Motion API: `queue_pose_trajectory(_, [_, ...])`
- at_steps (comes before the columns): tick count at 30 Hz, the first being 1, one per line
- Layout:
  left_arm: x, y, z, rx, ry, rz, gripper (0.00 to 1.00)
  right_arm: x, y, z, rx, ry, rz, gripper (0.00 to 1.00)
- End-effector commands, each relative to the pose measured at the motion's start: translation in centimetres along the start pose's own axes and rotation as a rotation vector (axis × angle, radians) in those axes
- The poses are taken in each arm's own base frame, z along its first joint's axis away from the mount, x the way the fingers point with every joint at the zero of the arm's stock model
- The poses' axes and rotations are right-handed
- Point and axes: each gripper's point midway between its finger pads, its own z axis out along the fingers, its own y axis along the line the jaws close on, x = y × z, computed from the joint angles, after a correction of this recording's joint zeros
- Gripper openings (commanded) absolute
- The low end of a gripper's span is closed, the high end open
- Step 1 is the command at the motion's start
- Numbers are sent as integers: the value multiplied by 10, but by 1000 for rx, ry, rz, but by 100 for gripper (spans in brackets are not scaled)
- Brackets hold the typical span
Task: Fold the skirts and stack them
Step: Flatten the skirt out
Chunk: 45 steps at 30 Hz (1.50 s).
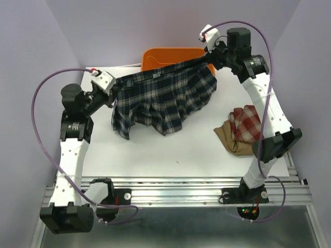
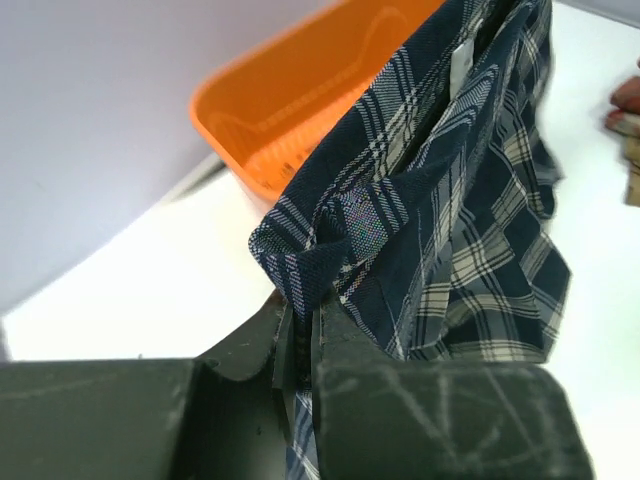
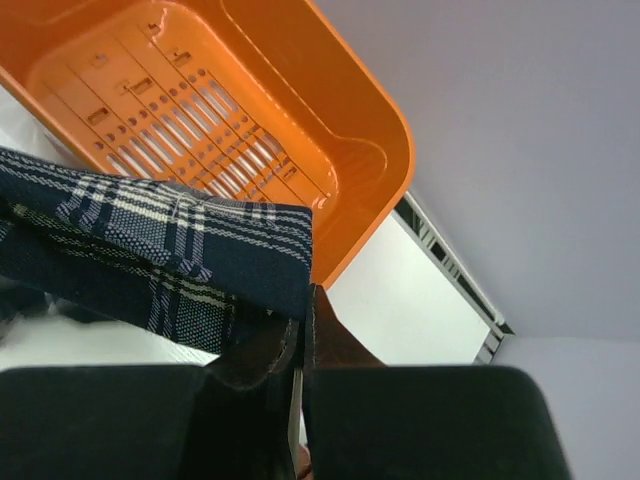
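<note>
Pale lilac walls point(image 1: 31, 41) close in a white table point(image 1: 181, 150), and both arms are raised over its far half.

The left arm climbs from its base at the near edge with its elbow out to the left and its wrist turned inward. The left gripper point(image 1: 110, 92) is pinched tight on one end of the plaid skirt point(image 1: 165, 101), at the waistband. The right arm bends at the table's right edge and slopes up and away. The right gripper point(image 1: 212, 54) is clamped on the opposite waistband corner, higher and farther back than the left one. Between them the waistband runs taut, rising toward the right, and the skirt hangs from it, fanning toward the near side. Whether its hem touches the table cannot be told.

Just beside the right gripper sits an orange basket point(image 1: 170, 54), its front partly covered by the stretched cloth. Near the right arm's elbow, well apart from the held skirt, lie a red-and-white skirt point(image 1: 247, 124) and a tan skirt point(image 1: 230, 138), crumpled and touching, the red one partly on top.

The plaid skirt is pleated woven cloth, navy with green and white lines, and a white label shows inside the band. The basket is glossy plastic with rounded corners and a slotted floor. Purple cables point(image 1: 39, 93) loop from each wrist.
</note>
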Motion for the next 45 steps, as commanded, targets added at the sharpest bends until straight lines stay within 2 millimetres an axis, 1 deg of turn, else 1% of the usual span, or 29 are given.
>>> queue_pose_trajectory(1, [-80,25,-54,-216,-161,368,0,-18,-82,-100,315,-41,-9,1])
queue_pose_trajectory(2, [-74,20,-57,-206,-154,389,0,-8,-71,-102,285,-30,-12,1])
queue_pose_trajectory(3, [-55,8,-61,-180,-132,392,0,18,-47,-105,236,-2,-13,1])
queue_pose_trajectory(5, [-28,-5,-64,-139,-89,418,0,51,-17,-104,176,33,-40,1])
queue_pose_trajectory(6, [3,-17,-61,-77,-45,458,0,69,-2,-102,145,50,-49,1])
queue_pose_trajectory(7, [21,-31,-67,-30,-11,477,0,113,33,-97,61,122,-80,1])
queue_pose_trajectory(8, [53,-44,-66,35,32,484,0,135,55,-93,-9,148,-89,2])
queue_pose_trajectory(9, [61,-59,-71,96,18,583,10,179,89,-90,-84,225,-93,8])
queue_pose_trajectory(10, [85,-74,-76,161,61,570,21,197,104,-91,-131,248,-116,10])
queue_pose_trajectory(11, [111,-88,-79,225,93,570,25,216,121,-94,-191,279,-150,13])
queue_pose_trajectory(12, [119,-100,-85,285,77,695,34,230,136,-97,-241,294,-171,16])
queue_pose_trajectory(13, [149,-122,-99,382,147,668,35,247,154,-107,-304,312,-190,24])
queue_pose_trajectory(14, [165,-131,-107,432,172,703,37,257,174,-120,-405,326,-221,29])
queue_pose_trajectory(15, [170,-139,-116,455,176,747,39,261,182,-130,-451,322,-240,36])
queue_pose_trajectory(16, [178,-148,-125,485,198,745,43,260,188,-142,-482,291,-291,62])
queue_pose_trajectory(17, [178,-151,-129,481,200,742,47,259,193,-151,-507,276,-307,75])
queue_pose_trajectory(19, [169,-154,-135,463,181,773,54,260,206,-169,-558,261,-309,92])
queue_pose_trajectory(21, [159,-153,-137,447,176,771,60,248,199,-176,-524,224,-316,98])
queue_pose_trajectory(23, [145,-144,-133,393,174,691,60,238,193,-175,-498,220,-273,99])
queue_pose_trajectory(25, [144,-130,-124,360,223,603,60,223,183,-167,-495,222,-233,100])
queue_pose_trajectory(26, [139,-116,-118,300,248,558,60,217,183,-164,-503,227,-186,100])
queue_pose_trajectory(30, [149,-86,-100,323,375,508,64,202,177,-130,-495,250,-15,97])
queue_pose_trajectory(33, [177,-68,-87,414,534,434,71,212,177,-95,-505,344,95,87])
queue_pose_trajectory(34, [186,-70,-91,459,590,406,71,225,182,-81,-538,408,114,80])
queue_pose_trajectory(36, [194,-60,-93,501,676,418,72,226,177,-69,-529,449,145,74])
queue_pose_trajectory(39, [213,-60,-100,585,756,455,73,234,183,-49,-538,491,201,69])
queue_pose_trajectory(41, [211,-61,-96,594,739,569,75,244,186,-41,-534,530,224,67])
queue_pose_trajectory(43, [214,-74,-97,619,742,678,77,265,194,-31,-544,595,232,67])
queue_pose_trajectory(45, [220,-103,-90,693,744,774,79,280,202,-22,-541,641,238,65])
